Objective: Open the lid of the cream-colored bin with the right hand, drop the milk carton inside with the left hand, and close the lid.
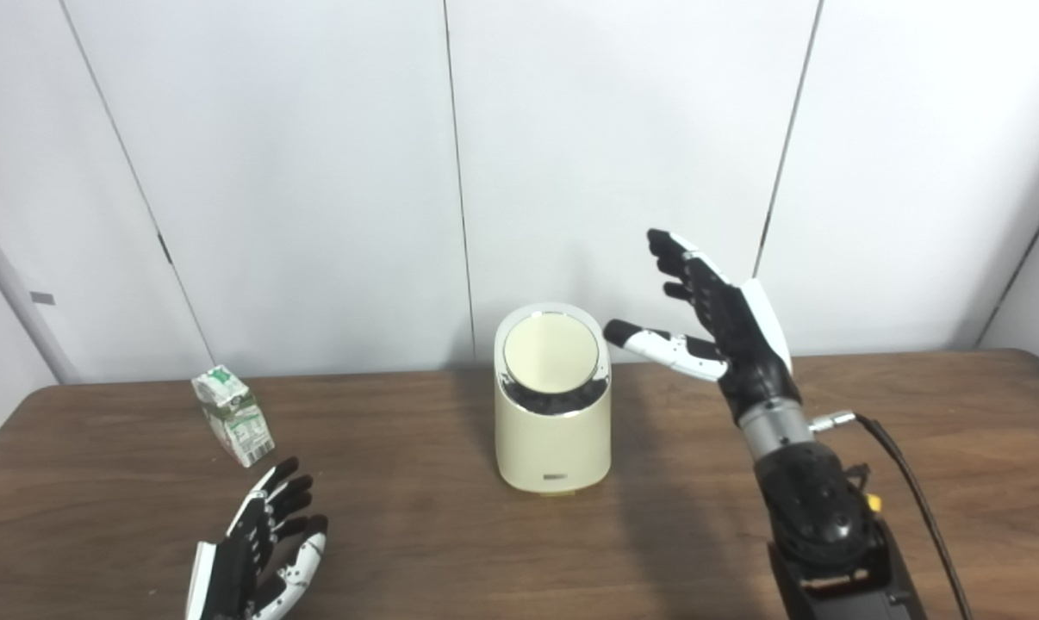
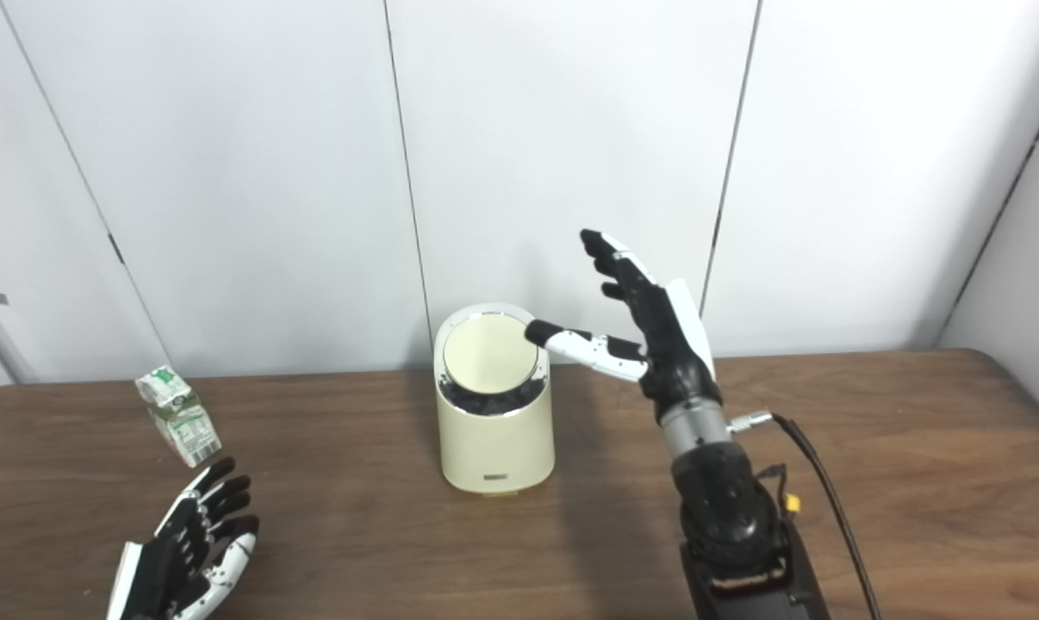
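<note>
Cream and glossy, the bin (image 1: 553, 405) is a rounded cylinder standing upright on the dark wood-grain table (image 1: 916, 430). From the left eye view, its round lid (image 1: 550, 354) sits tilted toward the camera inside a shiny chrome rim, with a dark, shiny band showing under the lid's near edge. Up and to the right of the bin, the right hand (image 1: 726, 323) is raised with its fingers spread and holding nothing; its black-tipped thumb reaches toward the bin's rim, with a narrow gap visible between them. Well to the left of the bin, the milk carton (image 1: 233, 415) stands slightly tilted, green and white, with a folded gable top. The left hand (image 1: 265, 547) lies low, left of and nearer than the bin, fingers apart and empty, close to the carton but not touching it.

From the right eye view, the thumb tip (image 2: 541, 331) overlaps the lid's chrome rim, so contact cannot be told. A black cable (image 2: 817, 482) trails from the right wrist across the table.
</note>
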Available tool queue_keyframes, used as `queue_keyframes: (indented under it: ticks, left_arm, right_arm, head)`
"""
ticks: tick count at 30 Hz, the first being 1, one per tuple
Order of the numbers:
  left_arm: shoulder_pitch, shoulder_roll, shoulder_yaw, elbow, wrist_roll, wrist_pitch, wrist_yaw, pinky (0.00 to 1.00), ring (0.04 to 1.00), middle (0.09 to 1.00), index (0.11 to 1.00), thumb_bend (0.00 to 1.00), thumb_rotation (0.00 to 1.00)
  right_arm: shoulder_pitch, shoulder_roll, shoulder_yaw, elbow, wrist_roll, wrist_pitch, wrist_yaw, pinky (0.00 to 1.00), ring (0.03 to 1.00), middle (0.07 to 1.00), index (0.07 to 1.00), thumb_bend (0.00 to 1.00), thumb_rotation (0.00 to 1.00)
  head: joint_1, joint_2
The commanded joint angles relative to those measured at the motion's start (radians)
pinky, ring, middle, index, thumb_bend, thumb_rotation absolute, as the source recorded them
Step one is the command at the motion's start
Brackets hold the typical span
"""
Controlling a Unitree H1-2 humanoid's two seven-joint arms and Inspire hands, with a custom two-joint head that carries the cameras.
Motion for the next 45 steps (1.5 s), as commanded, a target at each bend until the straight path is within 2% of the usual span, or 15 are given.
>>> queue_keyframes:
  ticks: [1, 10, 16, 20, 25, 31, 34, 45]
  left_arm:
    - [0.026, -0.010, -0.006, 0.014, -0.005, -0.007, 0.008, 0.77, 0.814, 0.825, 0.905, 0.27, 0.16]
    - [0.031, -0.011, -0.006, 0.009, -0.017, -0.013, 0.002, 0.75, 0.812, 0.829, 0.909, 0.28, 0.24]
    - [0.033, -0.011, -0.003, 0.008, -0.021, -0.012, 0.005, 0.77, 0.812, 0.823, 0.905, 0.28, 0.21]
    - [0.035, -0.009, -0.003, -0.001, -0.008, 0.000, 0.010, 0.77, 0.811, 0.820, 0.900, 0.28, 0.22]
    - [0.034, -0.009, -0.001, 0.004, -0.010, -0.006, 0.009, 0.77, 0.817, 0.827, 0.897, 0.28, 0.20]
    - [0.035, -0.010, -0.002, 0.002, -0.010, -0.005, 0.008, 0.76, 0.815, 0.832, 0.895, 0.29, 0.27]
    - [0.036, -0.012, -0.002, -0.004, -0.013, 0.003, 0.006, 0.77, 0.820, 0.835, 0.898, 0.29, 0.26]
    - [0.038, -0.013, -0.005, -0.011, -0.001, 0.011, 0.008, 0.77, 0.818, 0.830, 0.892, 0.29, 0.27]
  right_arm:
    - [-0.075, 0.001, 0.012, -0.010, -0.035, -0.005, -0.001, 0.79, 0.890, 0.893, 0.880, 0.85, 0.49]
    - [-0.139, -0.002, 0.054, 0.069, -0.099, 0.001, 0.000, 0.80, 0.892, 0.916, 0.889, 0.82, 0.41]
    - [-0.165, -0.008, 0.063, 0.156, -0.121, -0.062, -0.027, 0.82, 0.892, 0.910, 0.885, 0.83, 0.37]
    - [-0.178, -0.008, 0.072, 0.194, -0.137, -0.078, -0.032, 0.83, 0.904, 0.916, 0.908, 0.82, 0.37]
    - [-0.199, -0.012, 0.091, 0.257, -0.186, -0.108, -0.062, 0.79, 0.867, 0.886, 0.915, 0.84, 0.39]
    - [-0.224, -0.009, 0.095, 0.316, -0.221, -0.101, -0.089, 0.75, 0.840, 0.865, 0.893, 0.85, 0.40]
    - [-0.231, -0.009, 0.099, 0.341, -0.236, -0.101, -0.098, 0.73, 0.829, 0.857, 0.883, 0.85, 0.39]
    - [-0.216, -0.024, 0.130, 0.368, -0.275, -0.091, -0.095, 0.78, 0.858, 0.874, 0.885, 0.87, 0.35]
  head:
    - [-0.001, 0.001]
    - [0.009, 0.007]
    - [0.009, 0.012]
    - [0.007, 0.017]
    - [0.009, 0.018]
    - [0.010, 0.021]
    - [0.011, 0.022]
    - [0.011, 0.023]
